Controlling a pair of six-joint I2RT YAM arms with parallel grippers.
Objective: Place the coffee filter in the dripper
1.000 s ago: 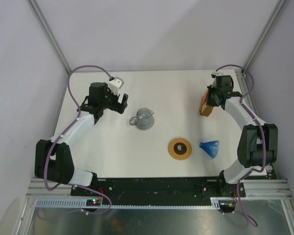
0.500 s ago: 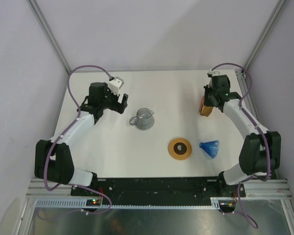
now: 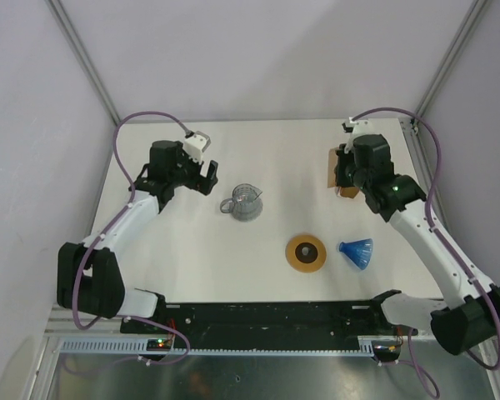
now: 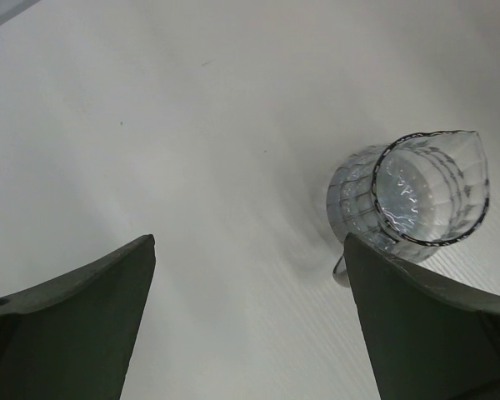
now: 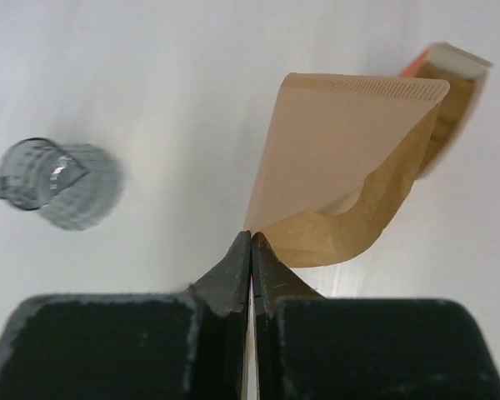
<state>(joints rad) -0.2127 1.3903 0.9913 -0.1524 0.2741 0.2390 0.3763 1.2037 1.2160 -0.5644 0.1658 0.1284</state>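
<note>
Counter [image 3: 192,258]: white, both arms based at its near edge. Right arm [image 3: 425,233] stretched long from the near-right corner toward the far-right corner, wrist turned inward to the left. Left arm [image 3: 129,217] folded, elbow at the left edge, forearm reaching toward the far-left part of the counter. Left claw [image 3: 207,177] released: the left wrist view shows its two dark fingers spread wide [image 4: 246,250] over bare counter, touching nothing. Right claw [image 3: 340,171] clenched: the right wrist view shows the fingertips pressed together [image 5: 251,242] on the lower edge of the coffee filter [image 5: 333,167]. Glass jug [image 3: 245,202] upright mid-counter, just right of the left claw; its rim and spout are clear only in the left wrist view [image 4: 417,196], blurred in the right wrist view [image 5: 62,193]. Brown ring [image 3: 306,252] flat toward the near edge, right of centre. Dripper [image 3: 357,252] just right of the ring, apart from it, seen only from the top view. Filter stack [image 3: 347,192] near the right edge; the wrist view shows it directly behind the held filter [image 5: 454,92]. Contact between stack and filter cannot be told. The filter is well apart from the dripper.
</note>
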